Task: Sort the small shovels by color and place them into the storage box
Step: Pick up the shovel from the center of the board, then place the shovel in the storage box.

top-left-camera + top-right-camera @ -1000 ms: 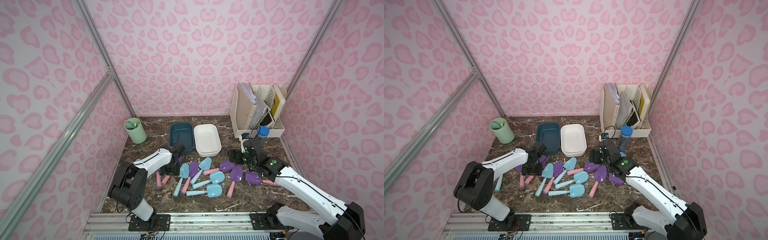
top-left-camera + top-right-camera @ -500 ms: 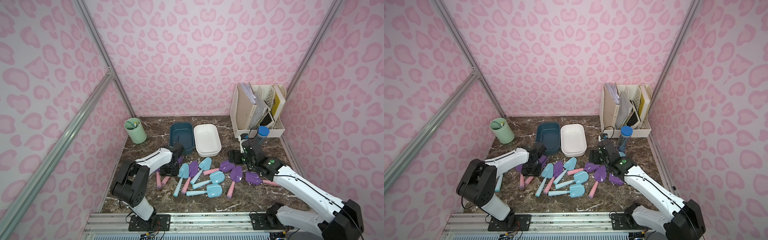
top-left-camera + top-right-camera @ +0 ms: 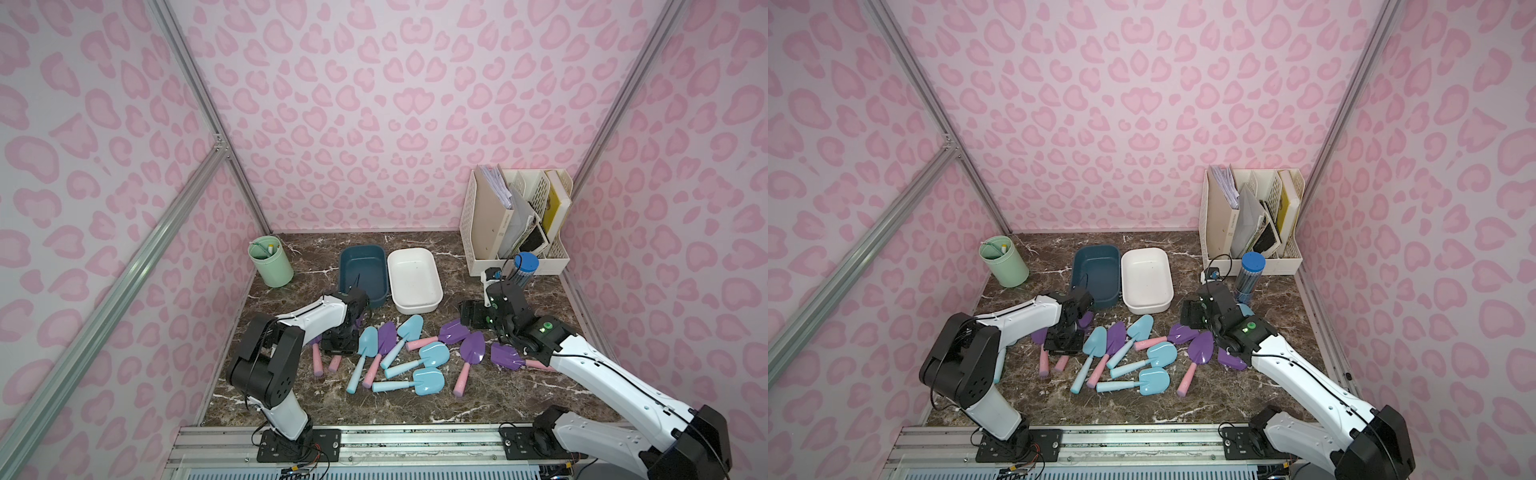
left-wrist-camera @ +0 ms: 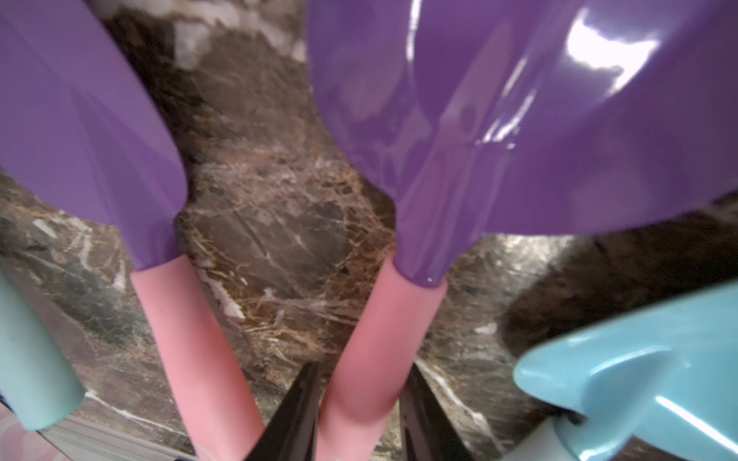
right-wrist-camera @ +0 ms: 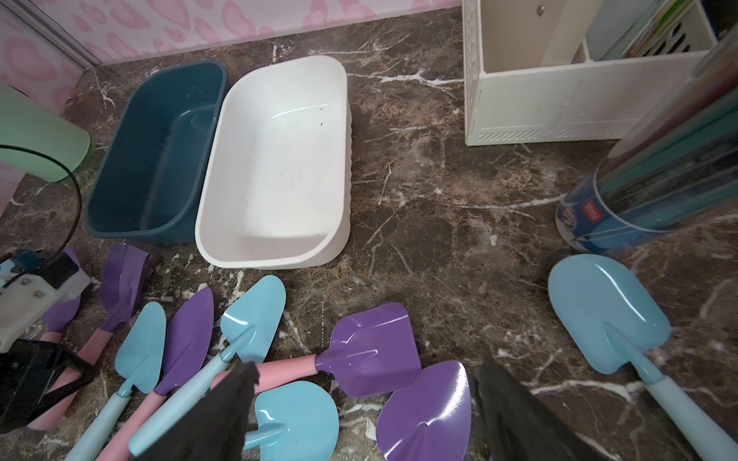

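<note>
Left gripper (image 4: 363, 369) is pinched narrow on the pink handle of a purple shovel (image 4: 479, 119) lying on the table (image 4: 279, 239); right gripper (image 5: 365, 365) hangs wide. Blade-heavy, so it might droop and clip the neighbouring shovel (image 4: 80, 99).

A dark brown marble desk (image 3: 415, 407) with white veins sits inside pink walls (image 3: 374, 104) printed with darker pink blotches, with silver metal bars (image 3: 124, 270) along the corners. A pale green cup (image 3: 271, 266) stands upright in the far left corner. In the far right corner a cream file rack (image 3: 515, 220) holds papers and folders. Just in front of it stands a clear tube (image 3: 524, 270) with a blue lid, full of pencils.
</note>
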{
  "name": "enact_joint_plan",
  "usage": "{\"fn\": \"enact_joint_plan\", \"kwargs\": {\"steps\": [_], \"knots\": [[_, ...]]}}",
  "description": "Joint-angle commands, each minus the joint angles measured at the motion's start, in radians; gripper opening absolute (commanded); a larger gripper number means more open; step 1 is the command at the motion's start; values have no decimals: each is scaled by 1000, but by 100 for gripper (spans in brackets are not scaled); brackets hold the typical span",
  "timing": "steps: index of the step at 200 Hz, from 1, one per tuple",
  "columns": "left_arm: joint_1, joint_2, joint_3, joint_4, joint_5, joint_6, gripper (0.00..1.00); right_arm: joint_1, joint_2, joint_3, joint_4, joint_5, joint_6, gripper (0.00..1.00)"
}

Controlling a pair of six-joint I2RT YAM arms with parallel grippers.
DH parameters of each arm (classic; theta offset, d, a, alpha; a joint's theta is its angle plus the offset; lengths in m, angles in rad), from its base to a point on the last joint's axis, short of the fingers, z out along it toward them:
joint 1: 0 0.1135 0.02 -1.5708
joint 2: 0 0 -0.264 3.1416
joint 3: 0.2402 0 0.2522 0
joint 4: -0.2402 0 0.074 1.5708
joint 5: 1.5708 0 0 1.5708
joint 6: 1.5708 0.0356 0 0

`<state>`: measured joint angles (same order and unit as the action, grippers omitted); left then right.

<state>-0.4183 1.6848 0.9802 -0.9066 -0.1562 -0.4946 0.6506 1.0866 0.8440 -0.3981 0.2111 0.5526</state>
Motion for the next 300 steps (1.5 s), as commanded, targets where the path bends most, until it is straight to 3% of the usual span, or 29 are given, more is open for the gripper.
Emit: {"fn": "enact_joint_plan", "kwargs": {"steps": [1,108,192,220,246,300], "knots": [[0,-1,9,-23,4,10,33,0,-4,0,7,20,-2,90],[-9,-60,20,-101,-10,9,15,0,-30,-6,4,28,4,90],[-9,-211,89,-268,-73,-43,10,0,-72,-2,-10,21,12,89],[-10,-248,198,-344,-85,-47,5,1,-79,15,-26,30,2,89],[-8,-227,382,-404,-67,-33,3,-11,-65,50,-48,38,-17,89],[-3,79,768,-429,-20,7,0,-110,-36,96,-64,-43,-43,89]]}}
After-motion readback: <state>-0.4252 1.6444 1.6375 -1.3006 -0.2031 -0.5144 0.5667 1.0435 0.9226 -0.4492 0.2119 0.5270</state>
